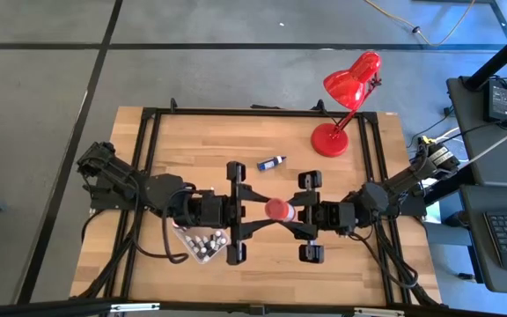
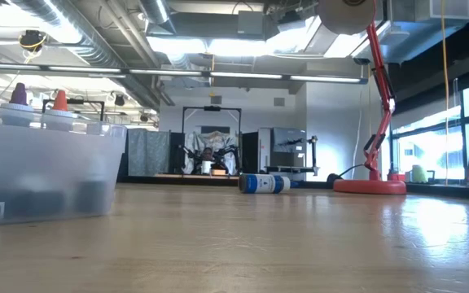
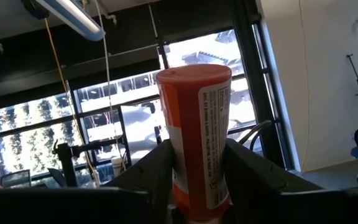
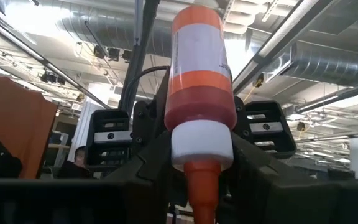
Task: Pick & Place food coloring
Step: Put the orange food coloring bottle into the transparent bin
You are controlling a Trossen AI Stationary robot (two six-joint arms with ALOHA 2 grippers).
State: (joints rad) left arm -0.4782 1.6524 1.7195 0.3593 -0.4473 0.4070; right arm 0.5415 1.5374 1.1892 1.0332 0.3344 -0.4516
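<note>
A red-orange food coloring bottle [image 1: 277,210] with a white label hangs in the air above the table's middle, base up and orange nozzle down. My left gripper [image 1: 262,210] comes at it from the left and my right gripper [image 1: 293,211] from the right; both are shut on it. A blue food coloring bottle [image 1: 271,162] lies on its side farther back, also in the low view [image 2: 263,183]. Several more small bottles [image 1: 202,241] stand in the clear tray [image 1: 183,236]. The low view shows neither gripper. My left gripper [image 3: 197,183] pinches the red-orange bottle's lower body [image 3: 194,168] between its two fingers [image 3: 157,171], coming level from the table's left. The bottle stands upside down and is lifted clear of the table. My right gripper [image 4: 201,165] pinches the same bottle at its white collar [image 4: 201,146] just above the orange nozzle [image 4: 201,186], one finger [image 4: 148,165] on each side. It comes tilted upward from the table's right. The bottle's base points up.
The clear tray [image 2: 39,175] sits near the front left, under the left arm. A red desk lamp [image 1: 346,97] stands on its round base [image 1: 330,139] at the far right corner, also in the low view [image 2: 370,185]. Bare wood lies between the lamp and the blue bottle.
</note>
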